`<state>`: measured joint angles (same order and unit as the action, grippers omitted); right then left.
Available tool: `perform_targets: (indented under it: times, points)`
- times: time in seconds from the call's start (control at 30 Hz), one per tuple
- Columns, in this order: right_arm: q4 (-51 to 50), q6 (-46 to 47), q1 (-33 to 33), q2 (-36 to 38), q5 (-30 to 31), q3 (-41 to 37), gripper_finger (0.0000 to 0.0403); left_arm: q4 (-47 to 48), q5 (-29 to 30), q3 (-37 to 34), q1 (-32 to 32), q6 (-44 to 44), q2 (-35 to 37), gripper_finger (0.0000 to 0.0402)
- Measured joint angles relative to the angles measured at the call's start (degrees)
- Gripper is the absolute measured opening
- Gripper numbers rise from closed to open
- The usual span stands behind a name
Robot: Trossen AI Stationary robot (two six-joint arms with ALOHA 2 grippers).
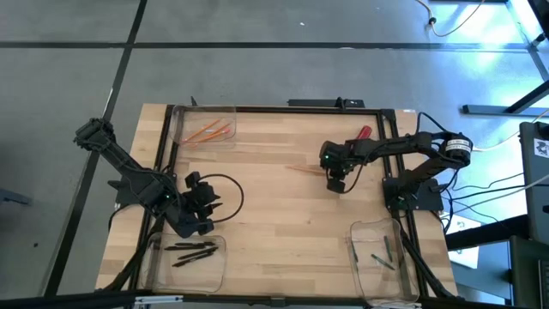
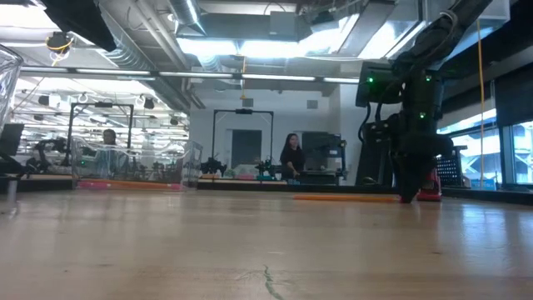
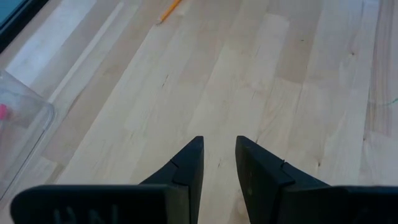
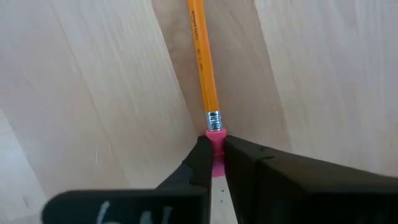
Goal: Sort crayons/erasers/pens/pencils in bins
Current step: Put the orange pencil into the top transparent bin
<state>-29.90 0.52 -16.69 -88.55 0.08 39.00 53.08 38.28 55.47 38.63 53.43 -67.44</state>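
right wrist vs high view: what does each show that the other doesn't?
Right wrist only: the right gripper is pinched on the pink eraser end of a pencil, with the metal ferrule just clear of the fingertips.

High only: the whole layout. Three bins: one with pencils, one with pens, and a third near the right arm's base. The left gripper waits open beside the pen bin. A red item lies behind the right arm.

Both: the wooden table and that pencil lying flat on it at the right gripper.
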Motion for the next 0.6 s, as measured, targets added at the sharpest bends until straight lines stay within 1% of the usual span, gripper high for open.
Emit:
perform_targets:
  times: [0.23, 0.37, 0.47, 0.53, 0.6]
  points:
    - [0.17, 5.25, 0.25, 0.00, -0.50, 0.21, 0.0022, 0.00, 0.00, 0.01, 0.00, -0.02, 0.01, 0.0085]
    - [-0.79, 6.94, 1.06, -0.38, -0.47, 2.51, 0.0022, 0.00, -0.02, 0.00, 0.02, -0.02, 0.00, 0.0085]
    - [1.97, 6.96, 2.14, -0.78, -2.44, 5.21, 0.0022, -0.01, -0.02, 0.01, 0.00, -0.02, 0.00, 0.0085]
    - [2.09, 6.92, 2.75, -0.34, -3.24, 6.64, 0.0022, 0.00, 0.00, 0.01, 0.02, -0.02, 0.00, 0.0085]
    - [2.11, 6.81, 3.49, -0.72, -2.47, 8.28, 0.0022, 0.04, -0.04, 0.00, 0.02, -0.02, 0.02, 0.0085]
